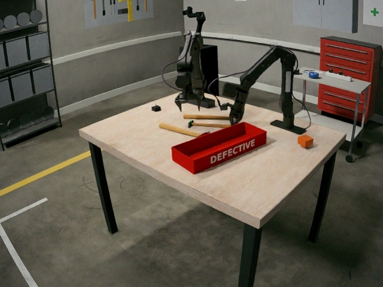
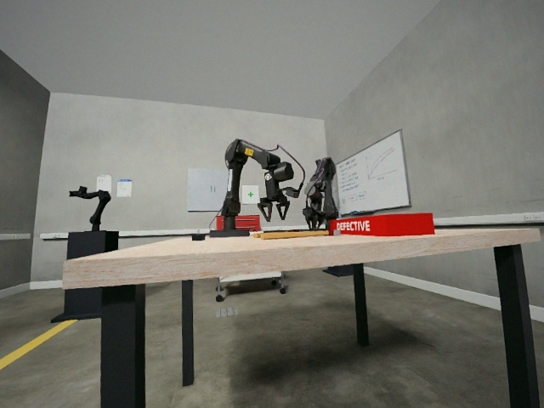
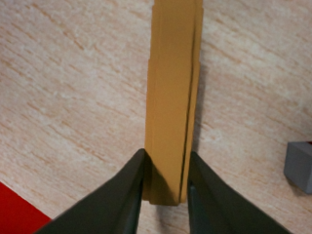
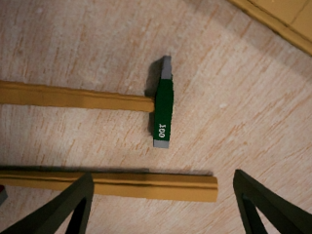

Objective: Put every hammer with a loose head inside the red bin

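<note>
Hovering clear of hammers (image 1: 179,128) (image 2: 290,235) (image 3: 171,97) (image 4: 164,109), right end effector (image 1: 190,109) (image 2: 275,218) (image 4: 164,175)

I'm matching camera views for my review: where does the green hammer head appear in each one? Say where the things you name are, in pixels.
Top: near the picture's middle, slightly above centre, behind the red bin (image 1: 230,155) (image 2: 395,223) (image 3: 17,214); the green hammer head (image 1: 190,124) (image 4: 164,104).
Exterior: cannot be made out.
Left wrist: not in it.
Right wrist: near the middle, marked "100", at the right end of its handle.
Shared landmark: the wooden table top (image 1: 139,148) (image 2: 175,243) (image 3: 73,122) (image 4: 244,122), in all four.
</note>
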Motion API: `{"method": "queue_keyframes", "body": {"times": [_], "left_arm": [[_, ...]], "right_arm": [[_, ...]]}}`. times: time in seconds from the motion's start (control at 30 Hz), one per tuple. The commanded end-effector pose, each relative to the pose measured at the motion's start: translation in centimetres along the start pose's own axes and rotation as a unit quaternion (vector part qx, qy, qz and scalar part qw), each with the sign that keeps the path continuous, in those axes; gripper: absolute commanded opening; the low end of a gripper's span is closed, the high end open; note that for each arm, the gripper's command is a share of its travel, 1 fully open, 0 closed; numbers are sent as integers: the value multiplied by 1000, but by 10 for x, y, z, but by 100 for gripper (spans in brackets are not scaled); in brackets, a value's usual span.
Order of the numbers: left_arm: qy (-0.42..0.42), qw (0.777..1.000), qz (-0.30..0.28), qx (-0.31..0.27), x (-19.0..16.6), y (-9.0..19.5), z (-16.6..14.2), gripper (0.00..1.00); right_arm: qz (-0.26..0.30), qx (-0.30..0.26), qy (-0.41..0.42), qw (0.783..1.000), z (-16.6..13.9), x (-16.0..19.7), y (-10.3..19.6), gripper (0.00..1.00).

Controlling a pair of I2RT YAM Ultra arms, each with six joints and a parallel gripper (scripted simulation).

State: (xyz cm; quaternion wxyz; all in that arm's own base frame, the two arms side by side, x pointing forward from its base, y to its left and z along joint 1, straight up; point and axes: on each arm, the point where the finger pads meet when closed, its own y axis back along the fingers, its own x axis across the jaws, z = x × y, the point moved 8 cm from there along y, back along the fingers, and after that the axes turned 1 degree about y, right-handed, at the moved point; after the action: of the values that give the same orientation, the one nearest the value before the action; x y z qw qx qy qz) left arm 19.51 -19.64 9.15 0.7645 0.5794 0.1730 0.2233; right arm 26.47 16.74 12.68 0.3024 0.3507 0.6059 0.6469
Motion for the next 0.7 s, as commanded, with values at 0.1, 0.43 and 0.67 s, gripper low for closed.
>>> {"method": "queue_keyframes", "body": {"times": [0.1,0.43,0.67], "left_arm": [[-2,1000,1,1,1,3,1,17],[-2,1000,1,1,1,3,1,17],[-2,1000,1,1,1,3,1,17]], "right_arm": [[21,-44,104,993,4,-5,5,100],[57,-87,301,948,3,-24,-5,100],[75,-104,388,913,6,-31,-6,100]]}}
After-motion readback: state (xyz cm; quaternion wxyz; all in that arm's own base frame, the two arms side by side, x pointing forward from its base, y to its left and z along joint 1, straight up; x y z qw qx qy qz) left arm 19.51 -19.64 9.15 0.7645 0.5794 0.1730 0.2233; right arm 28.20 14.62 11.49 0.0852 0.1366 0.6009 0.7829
